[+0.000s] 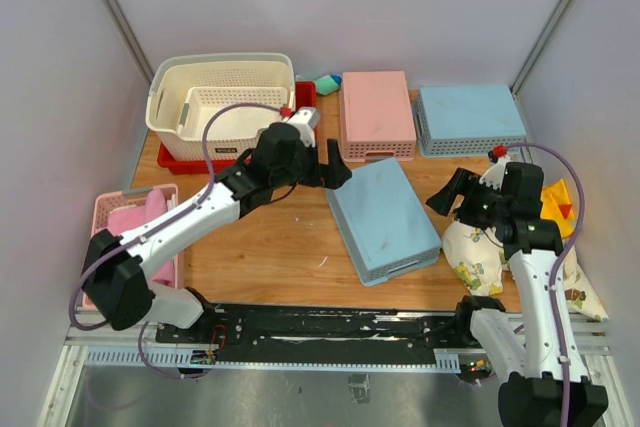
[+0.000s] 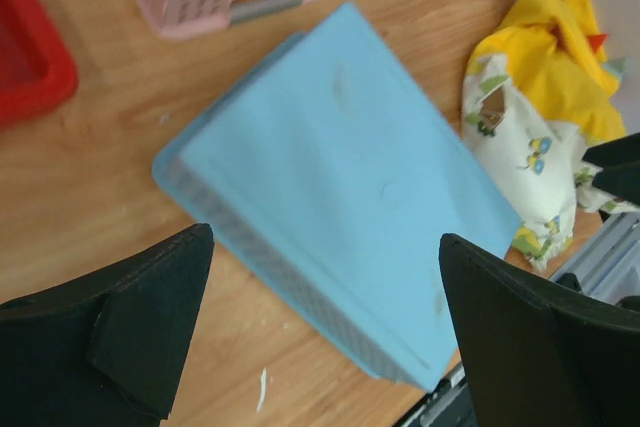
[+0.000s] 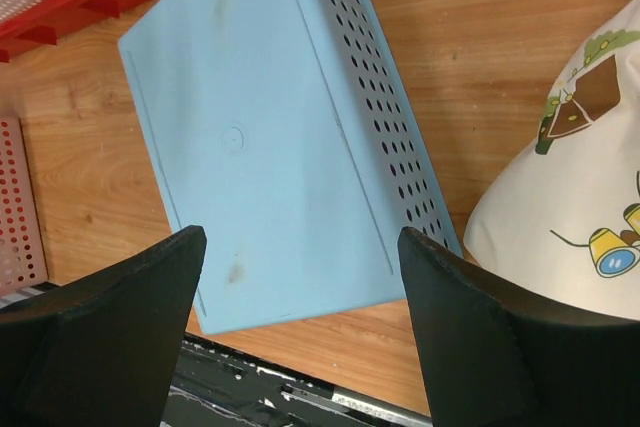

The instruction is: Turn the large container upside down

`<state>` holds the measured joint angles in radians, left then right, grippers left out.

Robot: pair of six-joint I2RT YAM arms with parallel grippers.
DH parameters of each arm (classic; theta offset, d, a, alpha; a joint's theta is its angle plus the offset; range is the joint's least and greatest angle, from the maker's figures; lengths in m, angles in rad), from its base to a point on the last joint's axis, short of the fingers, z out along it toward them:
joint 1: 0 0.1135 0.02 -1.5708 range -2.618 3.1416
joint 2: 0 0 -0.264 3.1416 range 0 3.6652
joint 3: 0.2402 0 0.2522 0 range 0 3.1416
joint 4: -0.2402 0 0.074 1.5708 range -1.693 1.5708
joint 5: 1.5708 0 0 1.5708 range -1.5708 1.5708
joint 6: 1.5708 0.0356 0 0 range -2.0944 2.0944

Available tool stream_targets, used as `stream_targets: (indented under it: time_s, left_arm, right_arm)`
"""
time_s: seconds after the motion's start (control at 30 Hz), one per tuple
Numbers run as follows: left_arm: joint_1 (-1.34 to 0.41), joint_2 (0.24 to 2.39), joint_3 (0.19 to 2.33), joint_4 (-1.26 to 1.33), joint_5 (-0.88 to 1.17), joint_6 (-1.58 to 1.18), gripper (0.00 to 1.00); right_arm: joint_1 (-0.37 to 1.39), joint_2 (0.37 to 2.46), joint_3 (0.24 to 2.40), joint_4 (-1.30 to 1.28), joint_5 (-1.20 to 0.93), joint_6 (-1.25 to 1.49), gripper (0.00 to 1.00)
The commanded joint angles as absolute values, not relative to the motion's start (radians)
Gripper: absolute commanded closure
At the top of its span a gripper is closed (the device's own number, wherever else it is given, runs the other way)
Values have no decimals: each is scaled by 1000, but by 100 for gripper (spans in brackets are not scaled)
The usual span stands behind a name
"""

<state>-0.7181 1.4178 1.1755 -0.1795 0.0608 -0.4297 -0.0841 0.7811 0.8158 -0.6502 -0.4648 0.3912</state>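
the large cream basket (image 1: 165, 107) stands mouth up, a white basket (image 1: 235, 112) nested inside, so not yet turned; left tool (image 1: 335, 165) and right tool (image 1: 447, 193) are both open, empty.

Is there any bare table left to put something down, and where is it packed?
Most bare wood lies at the front, between the left arm and the tilted upside-down light blue plastic basket. A narrower strip separates that basket from the right claw. The back is crowded: deep cream perforated basket, pink plastic basket, second blue basket.
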Motion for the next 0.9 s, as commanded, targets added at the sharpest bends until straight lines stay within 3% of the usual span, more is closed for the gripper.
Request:
stream_targets:
  time_s: [0.0,0.33,0.6,0.87]
  left_arm:
    - [-719,1337,959,-173,-57,-663,1]
    - [-749,1459,810,134,150,-689,1]
    - [-805,1791,1117,184,322,-567,1]
    - [-859,1948,1304,190,384,-580,1]
  right_arm:
    - [-71,825,792,-632,-422,380,20]
    - [-69,943,789,-568,-417,418,20]
    - [-71,910,801,-650,-190,506,20]
    - [-71,786,775,-745,39,656,20]
